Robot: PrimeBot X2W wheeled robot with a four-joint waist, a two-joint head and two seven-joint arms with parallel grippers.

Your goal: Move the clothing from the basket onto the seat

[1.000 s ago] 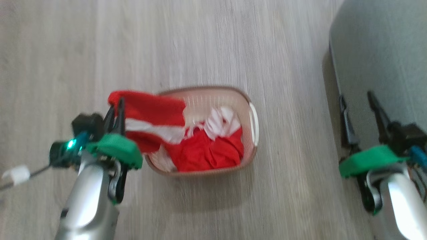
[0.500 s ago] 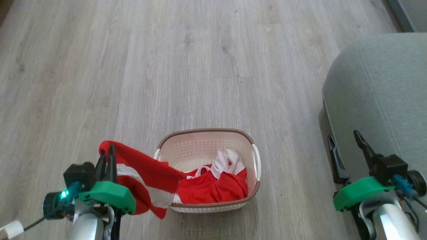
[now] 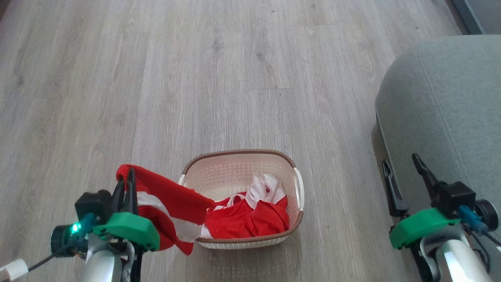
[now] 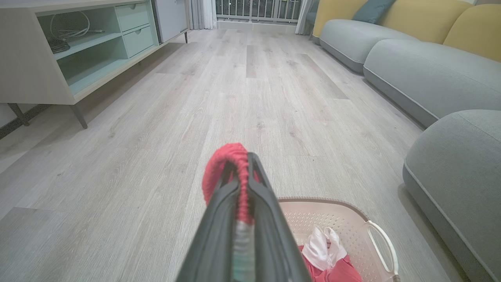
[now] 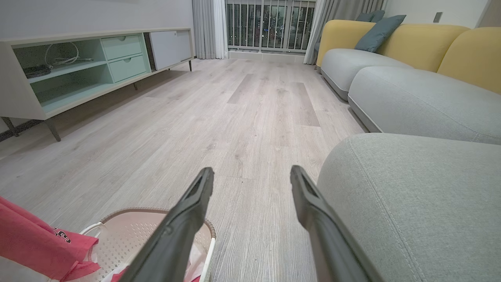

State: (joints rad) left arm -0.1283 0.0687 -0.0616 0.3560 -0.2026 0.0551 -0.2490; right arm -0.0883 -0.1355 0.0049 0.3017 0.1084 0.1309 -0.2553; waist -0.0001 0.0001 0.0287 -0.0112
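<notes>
Left gripper (image 3: 128,178): jaws pinched tight on a fold of red clothing (image 3: 172,211). The red-and-white cloth trails from the fingertips off to its right, draped over the near-left rim of the basket (image 3: 238,152). More clothing lies bunched in the basket's near half, right of this gripper. Basket stands on the floor (image 3: 235,78).

Right gripper (image 3: 400,161): jaws spread wide, nothing between them. Seat (image 3: 450,98) is close on its right and ahead; basket is to its left, apart.
</notes>
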